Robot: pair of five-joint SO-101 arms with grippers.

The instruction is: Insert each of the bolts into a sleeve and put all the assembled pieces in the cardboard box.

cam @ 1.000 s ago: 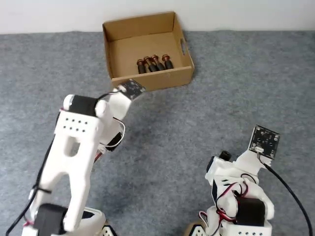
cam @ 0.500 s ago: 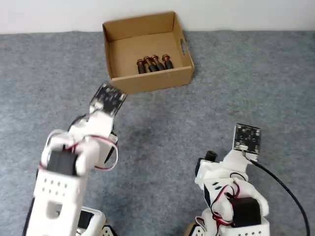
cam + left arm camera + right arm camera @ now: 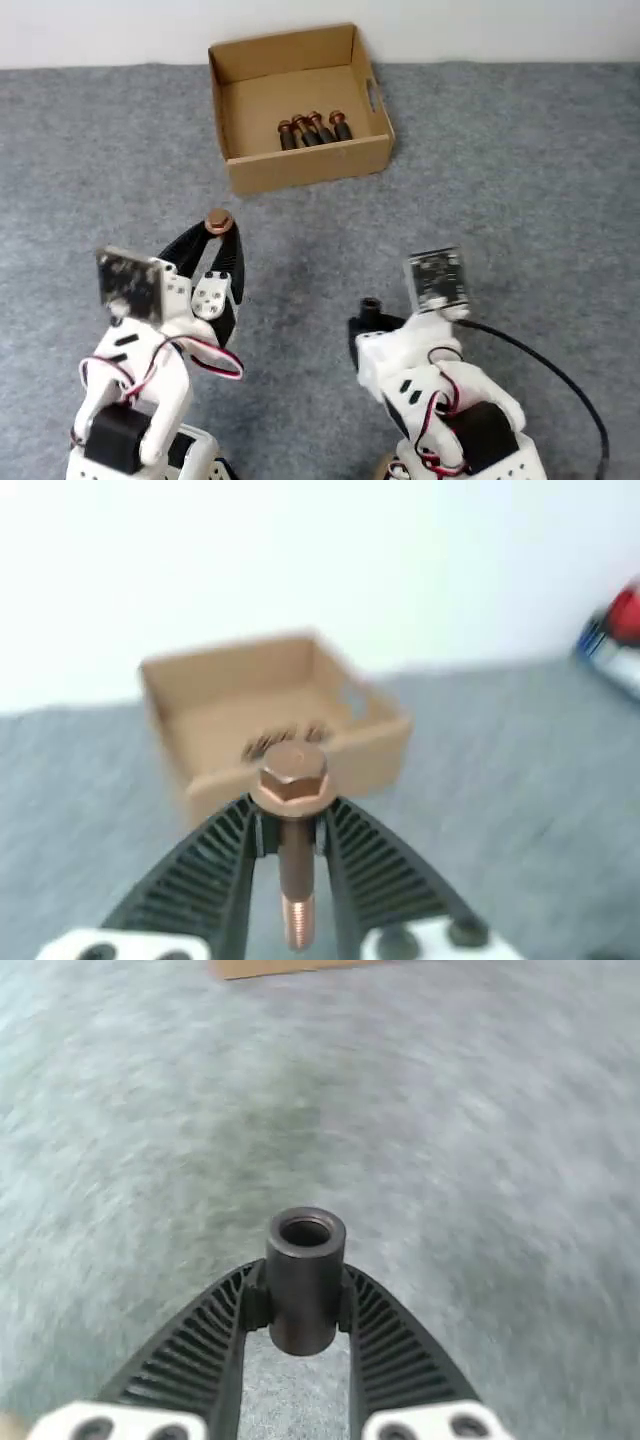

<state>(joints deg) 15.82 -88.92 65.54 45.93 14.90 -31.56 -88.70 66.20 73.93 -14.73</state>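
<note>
Pinching a copper bolt (image 3: 292, 780) with the left gripper (image 3: 290, 818), a dark sleeve (image 3: 305, 1278) with the right gripper (image 3: 303, 1298).
Gripping the bolt just below its hex head at 9 o'clock, the sleeve at 5 o'clock; at 12 o'clock, four assembled pieces (image 3: 313, 129) side by side in the cardboard box (image 3: 300, 166).

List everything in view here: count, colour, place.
cardboard box: one, brown, table's far side
assembled pieces: four, copper and dark, in a row inside the cardboard box
bolt: one, copper, in the left gripper
sleeve: one, dark grey, in the right gripper
table cover: one, grey, under everything
blurred item: one, red and blue, away from the box, unidentifiable
left gripper: one, black, shut on the bolt
right gripper: one, black, shut on the sleeve
</note>
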